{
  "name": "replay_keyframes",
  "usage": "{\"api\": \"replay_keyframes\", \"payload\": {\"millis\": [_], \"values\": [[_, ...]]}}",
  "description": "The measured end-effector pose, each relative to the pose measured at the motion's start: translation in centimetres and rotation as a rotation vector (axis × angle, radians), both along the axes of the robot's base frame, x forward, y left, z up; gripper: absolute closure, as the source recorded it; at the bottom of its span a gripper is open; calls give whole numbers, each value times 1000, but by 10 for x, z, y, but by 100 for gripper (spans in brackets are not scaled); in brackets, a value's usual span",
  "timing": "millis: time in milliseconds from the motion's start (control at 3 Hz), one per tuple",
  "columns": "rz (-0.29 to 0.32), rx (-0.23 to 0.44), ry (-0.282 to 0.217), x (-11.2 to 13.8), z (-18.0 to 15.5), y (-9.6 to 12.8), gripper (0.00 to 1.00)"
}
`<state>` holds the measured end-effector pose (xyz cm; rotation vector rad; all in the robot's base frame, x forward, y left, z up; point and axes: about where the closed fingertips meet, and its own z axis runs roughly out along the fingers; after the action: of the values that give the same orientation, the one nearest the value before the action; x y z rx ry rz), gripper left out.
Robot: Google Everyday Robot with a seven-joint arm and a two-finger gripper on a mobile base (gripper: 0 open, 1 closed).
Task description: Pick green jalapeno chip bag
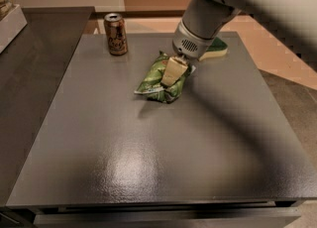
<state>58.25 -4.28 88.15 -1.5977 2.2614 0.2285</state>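
Note:
The green jalapeno chip bag (pixel 152 82) is in the middle-back part of the dark table (pixel 148 162), crumpled, with a shadow under its near end as if raised slightly. My gripper (pixel 173 73) comes down from the upper right on the white arm and is shut on the bag's right side. One cream finger (pixel 173 70) shows over the bag; the other is hidden behind it.
A brown drink can (pixel 115 33) stands at the back left of the table. A green-and-yellow sponge (pixel 217 48) lies at the back, partly behind the arm. A white box (pixel 10 21) sits on the counter at far left.

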Motion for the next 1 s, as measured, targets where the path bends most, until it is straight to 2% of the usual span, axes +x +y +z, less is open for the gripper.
{"api": "replay_keyframes", "payload": {"millis": [333,1000], "values": [[18,28,-38,-7,30,-5,100],[93,73,-127,-28,108,-16,100]]}}
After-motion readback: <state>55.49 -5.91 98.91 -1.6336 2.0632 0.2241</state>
